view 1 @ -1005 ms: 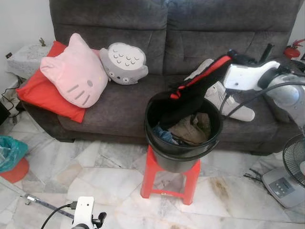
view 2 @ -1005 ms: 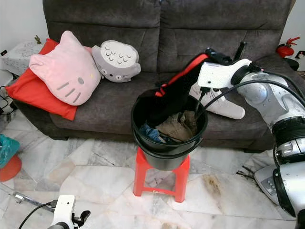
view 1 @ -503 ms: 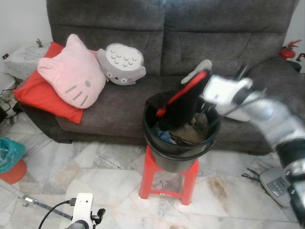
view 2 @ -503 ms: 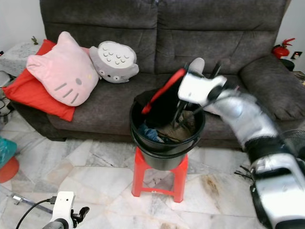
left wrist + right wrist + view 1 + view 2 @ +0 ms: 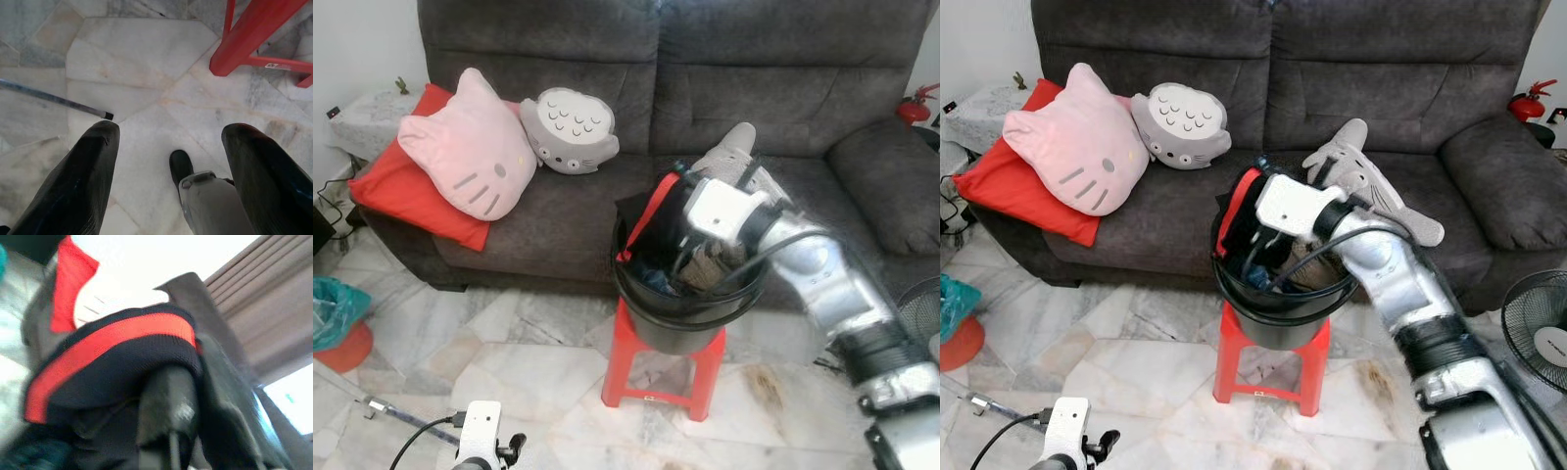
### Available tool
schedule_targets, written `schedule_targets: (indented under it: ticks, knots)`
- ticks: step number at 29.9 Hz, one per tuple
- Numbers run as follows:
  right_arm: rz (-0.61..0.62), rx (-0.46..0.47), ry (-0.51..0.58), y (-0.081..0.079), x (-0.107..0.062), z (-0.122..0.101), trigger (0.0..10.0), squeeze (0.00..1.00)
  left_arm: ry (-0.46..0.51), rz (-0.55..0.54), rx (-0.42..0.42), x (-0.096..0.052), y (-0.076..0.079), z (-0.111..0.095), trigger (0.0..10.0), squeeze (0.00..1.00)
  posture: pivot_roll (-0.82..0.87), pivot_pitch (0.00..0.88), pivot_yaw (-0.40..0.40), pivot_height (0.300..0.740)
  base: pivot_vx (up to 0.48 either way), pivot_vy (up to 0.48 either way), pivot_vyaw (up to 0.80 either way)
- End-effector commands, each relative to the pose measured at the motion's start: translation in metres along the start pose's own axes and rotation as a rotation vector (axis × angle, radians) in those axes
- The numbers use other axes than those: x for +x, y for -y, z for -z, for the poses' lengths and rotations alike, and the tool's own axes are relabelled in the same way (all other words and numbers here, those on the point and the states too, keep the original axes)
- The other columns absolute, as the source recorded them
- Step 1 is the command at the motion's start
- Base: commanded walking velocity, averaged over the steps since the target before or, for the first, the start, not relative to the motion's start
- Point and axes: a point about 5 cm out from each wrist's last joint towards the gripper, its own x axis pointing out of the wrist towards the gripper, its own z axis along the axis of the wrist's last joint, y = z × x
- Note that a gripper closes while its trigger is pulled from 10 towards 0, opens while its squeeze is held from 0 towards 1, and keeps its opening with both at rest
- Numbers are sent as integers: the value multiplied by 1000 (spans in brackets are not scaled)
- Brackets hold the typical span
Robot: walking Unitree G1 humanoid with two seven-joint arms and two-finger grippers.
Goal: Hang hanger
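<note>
A black garment with a red band (image 5: 646,217) hangs over the left rim of a black bucket (image 5: 677,328), which stands on a red stool (image 5: 661,370). My right gripper (image 5: 680,199) reaches across the bucket's top from the right and is shut on that garment. In the right wrist view the red-banded cloth (image 5: 112,352) drapes over my fingers (image 5: 168,406). More clothes, one of them brown (image 5: 713,266), lie inside the bucket. My left gripper (image 5: 168,176) hangs open and idle above the marble floor.
A dark grey sofa (image 5: 548,220) stands behind the bucket, holding a pink cat cushion (image 5: 470,157), a grey round cushion (image 5: 570,129), a red pillow (image 5: 386,191) and a grey plush toy (image 5: 739,157). A fan (image 5: 1540,338) is at the right, a metal rod (image 5: 54,98) on the floor.
My right arm swung left and down, carrying the garment from above the sofa seat to the bucket's left rim. The left arm stayed put.
</note>
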Motion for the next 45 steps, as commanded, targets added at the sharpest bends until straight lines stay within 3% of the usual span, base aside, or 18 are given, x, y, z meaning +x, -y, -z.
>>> schedule_targets:
  ticks: [1,9,12,15,17,19,27,28,29,30,33,34,35,36,37,38,42,45]
  knots:
    - [-52,27,80,-7,3,-19,10000,0,-21,-1,9,-1,-1,5,10000,0,-100,0,2,740,0,0,0]
    - [-190,119,142,-28,-1,-36,10000,0,-18,0,9,-1,-1,4,10000,0,-98,0,-1,740,0,0,0]
    - [-180,100,39,-28,-6,-22,10000,0,-7,3,9,0,-1,1,10000,0,-98,0,-1,740,0,0,0]
    - [-100,54,-170,-16,-14,7,10000,0,35,16,8,0,-5,-7,10000,0,-101,0,0,740,0,0,0]
    - [-92,51,-211,-15,-17,12,10000,0,50,20,8,1,-6,-10,10000,0,-101,0,0,740,0,0,0]
    - [-118,28,-326,-18,-26,27,10000,0,147,32,10,2,-13,-30,10000,0,-97,0,-2,740,0,0,0]
    - [-125,82,-480,-31,-35,50,10000,0,371,138,50,3,-14,-83,10000,0,-87,0,-1,740,0,0,0]
    - [-123,123,-519,-37,-36,58,10000,0,513,237,103,-2,-2,-118,10000,0,-83,0,-3,740,0,0,0]
    - [-123,123,-519,-37,-36,58,10000,0,513,237,103,-2,-2,-118,10000,0,-83,0,-3,740,0,0,0]
    - [-124,146,-521,-40,-35,59,10000,0,607,321,145,-10,11,-143,10000,0,-83,0,-3,740,0,0,0]
    - [-120,165,-515,-40,-33,58,10000,0,676,463,175,-22,34,-164,10000,0,-80,0,-6,740,0,0,0]
    - [-117,161,-517,-40,-33,58,10000,0,699,525,186,-28,44,-170,10000,145,-80,0,-7,740,0,0,0]
    - [-116,158,-520,-39,-32,59,10000,0,714,564,193,-32,51,-174,10000,659,-78,0,-7,740,0,0,0]
    - [-106,156,-526,-36,-31,60,10000,0,731,638,210,-39,63,-179,10000,1000,-77,0,-9,740,0,0,0]
    - [-106,156,-526,-36,-31,60,10000,0,731,638,210,-39,63,-179,10000,1000,-77,0,-9,740,0,0,0]
    - [-90,161,-525,-32,-28,60,10000,0,738,729,261,-49,78,-182,10000,1000,-77,0,-9,740,0,0,0]
    - [-58,179,-495,-24,-18,55,10000,0,720,860,342,-67,98,-186,10000,1000,-77,0,-11,740,0,0,0]
    - [-59,173,-483,-23,-14,53,10000,0,708,903,342,-73,105,-189,10000,1000,-75,0,-13,740,0,0,0]
